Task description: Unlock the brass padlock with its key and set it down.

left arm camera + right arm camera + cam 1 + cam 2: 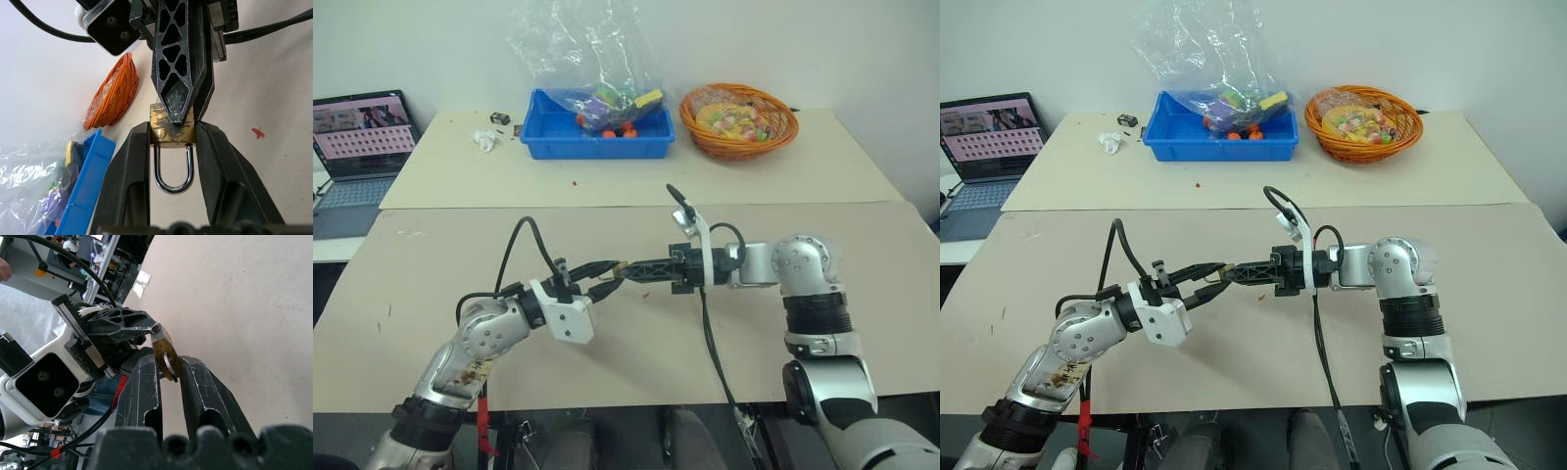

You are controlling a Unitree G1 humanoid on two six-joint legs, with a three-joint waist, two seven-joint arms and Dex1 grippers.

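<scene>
Two robot arms meet above the middle of a beige table [862, 245]. The left gripper [607, 279], two black fingers pointing toward three o'clock, is clamped on a tiny yellow-gold brass padlock [171, 132]. In the left wrist view the fingers press the lock's body from both sides, and its thin silvery U-shaped shackle hangs back between them, closed.

The right gripper [631, 270] points toward nine o'clock, tip to tip with the left. Its fingers are closing on a very small metallic key [168, 363] that sits against the keyhole end of the padlock.

At the table's far side, around twelve o'clock, stand a blue plastic bin [597, 137] and an orange woven basket [739, 122]; an open laptop [357, 147] sits at ten o'clock.

Likely risk: the key is tiny, so a turn off its own axis could let it slip from the fingers. The padlock might also twist within the left grip instead of unlocking.
</scene>
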